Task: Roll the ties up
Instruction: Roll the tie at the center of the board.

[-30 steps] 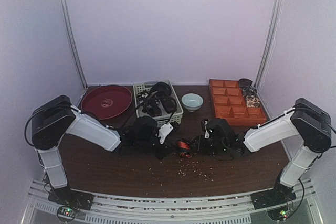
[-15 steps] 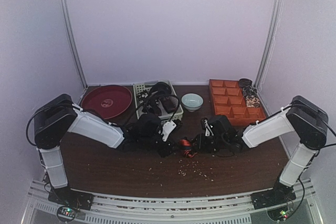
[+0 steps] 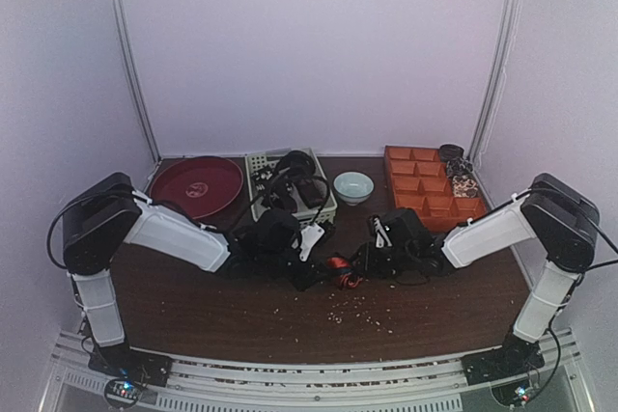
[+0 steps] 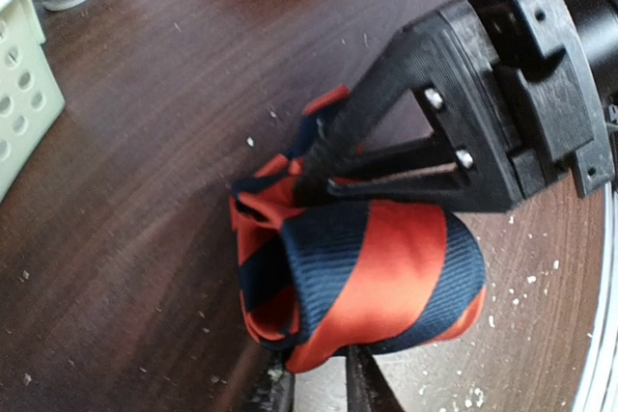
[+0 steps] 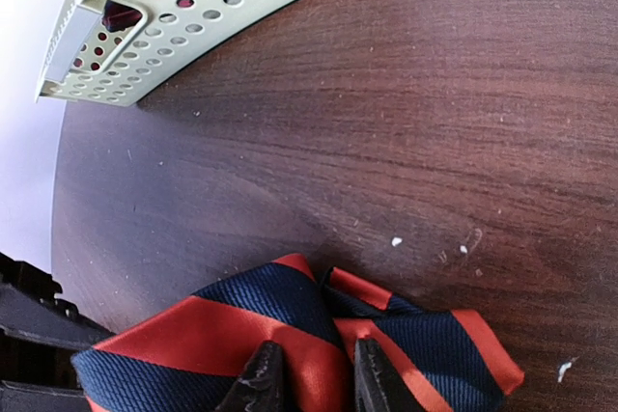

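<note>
At the middle of the table (image 3: 241,320), 2 arms have drawn closer over the half-rolled striped tie (image 3: 338,270) — right gripper (image 5: 314,378) clenched on a fold, left gripper (image 4: 321,388) flanking its edge, grip unclear — so rolling looks unfinished.

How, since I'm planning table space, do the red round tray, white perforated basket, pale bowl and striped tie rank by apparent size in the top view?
1. red round tray and white perforated basket: look alike, largest
2. pale bowl
3. striped tie: smallest
</note>
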